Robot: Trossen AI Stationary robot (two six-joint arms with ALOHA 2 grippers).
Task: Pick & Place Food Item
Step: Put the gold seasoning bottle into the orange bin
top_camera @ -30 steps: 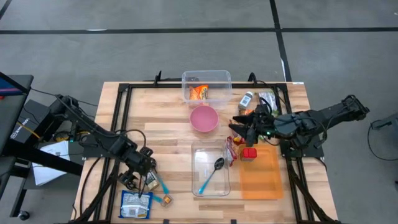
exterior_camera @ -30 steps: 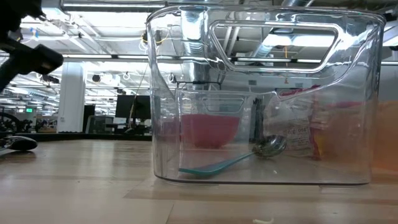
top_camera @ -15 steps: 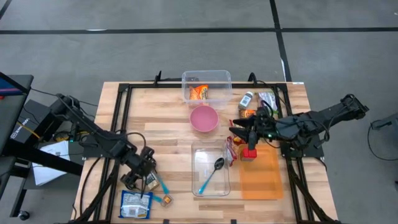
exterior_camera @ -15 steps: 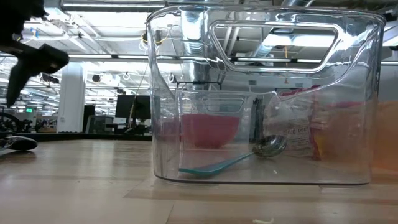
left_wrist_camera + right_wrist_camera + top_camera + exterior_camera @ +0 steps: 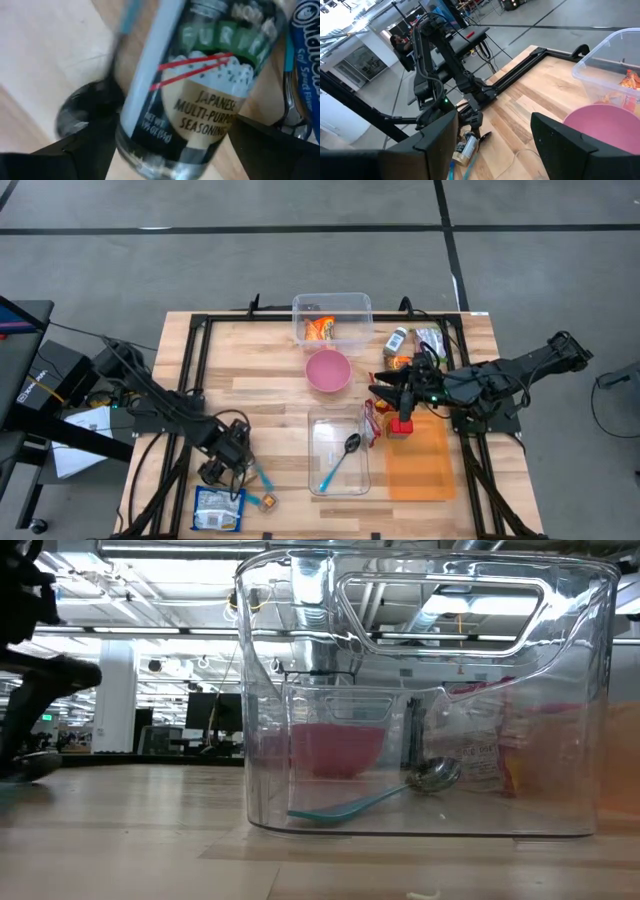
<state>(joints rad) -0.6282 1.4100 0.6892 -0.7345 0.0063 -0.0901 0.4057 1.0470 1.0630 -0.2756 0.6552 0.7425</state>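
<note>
seasoning jar (image 5: pixel 200 85) label "JAPANESE MULTI-PURPOSE SEASONING"

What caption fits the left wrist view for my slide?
Left gripper open around a seasoning jar lying on the wooden table, beside a spoon.

My overhead camera looks straight down on the whole wooden table (image 5: pixel 270 395), my left arm on the picture's left, my right arm on its right. My low camera sits at table-top height, pressed close against the clear bin (image 5: pixel 420 690) and looking level through it into the room behind; overhead, that same clear bin (image 5: pixel 338 450) lies near the table's front edge. My left wrist camera hangs very near a seasoning jar (image 5: pixel 200 80) (its label fills the frame). My right wrist camera faces across the table toward my left arm (image 5: pixel 437 65), sharing the pink bowl (image 5: pixel 605 120) with both other views.
</note>
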